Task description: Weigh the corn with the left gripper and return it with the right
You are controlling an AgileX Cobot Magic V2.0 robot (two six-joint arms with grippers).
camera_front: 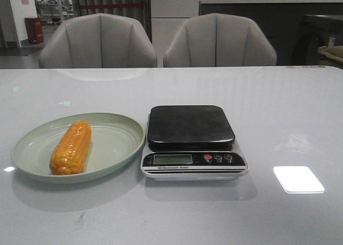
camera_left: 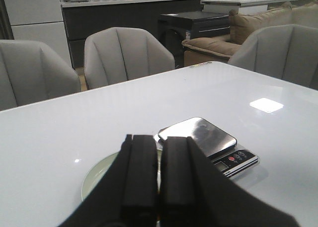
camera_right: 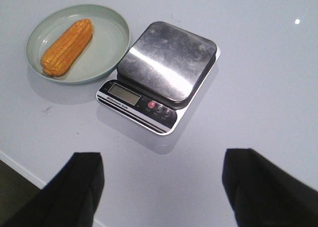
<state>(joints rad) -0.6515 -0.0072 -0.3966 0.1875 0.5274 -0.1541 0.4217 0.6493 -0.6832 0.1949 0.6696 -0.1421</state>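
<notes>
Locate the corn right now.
In the front view the corn lies on the pale green plate at table left, just left of the kitchen scale, untouched by either tool.

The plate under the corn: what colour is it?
Pale green plate, plain; the right wrist view shows it best.

**Colours on the table**

The corn (camera_front: 71, 147) is orange-yellow, ribbed with neat rows of kernels. Its plate (camera_front: 120, 140) is pale sage green with faint concentric rings. The scale (camera_front: 192, 140) has a dark, glossy steel platform that reflects bright silver in the wrist views, over a white body with a black control strip, a grey-green display, one red button and two dark ones. The table (camera_front: 278, 111) is glossy white. The left gripper (camera_left: 158, 177) and right gripper (camera_right: 164, 187) have matt black fingers. The chairs (camera_front: 99, 41) are light grey.
</notes>
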